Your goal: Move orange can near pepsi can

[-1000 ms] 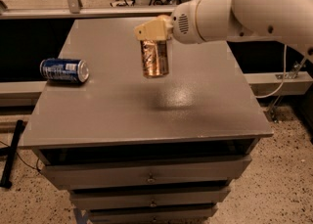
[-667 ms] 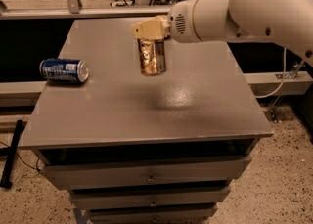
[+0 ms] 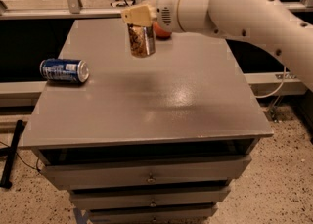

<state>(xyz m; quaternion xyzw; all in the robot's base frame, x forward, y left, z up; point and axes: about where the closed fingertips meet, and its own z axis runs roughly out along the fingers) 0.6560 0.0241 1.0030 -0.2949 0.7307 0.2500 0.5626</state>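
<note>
Cans I count two: one orange can (image 3: 142, 41) and one pepsi can (image 3: 64, 70). I also see one red-orange apple (image 3: 163, 33), half hidden behind my wrist at the back of the desk (image 3: 171, 100), and three drawer fronts (image 3: 146, 174) under the top.

My fingers (image 3: 139, 15) are clamped on the top end of the orange can. It hangs in the air above the back middle part of the desk, not touching it. Its long axis stands nearly vertical, with the bottom end pointing down to the desk.

The pepsi can lies on its side near the left edge, well apart from the orange can. Its long axis runs left to right and its silver end faces right.

Compared with a second ago, the orange can has moved a little to the left and toward the back, and the pepsi can has stayed where it was.
</note>
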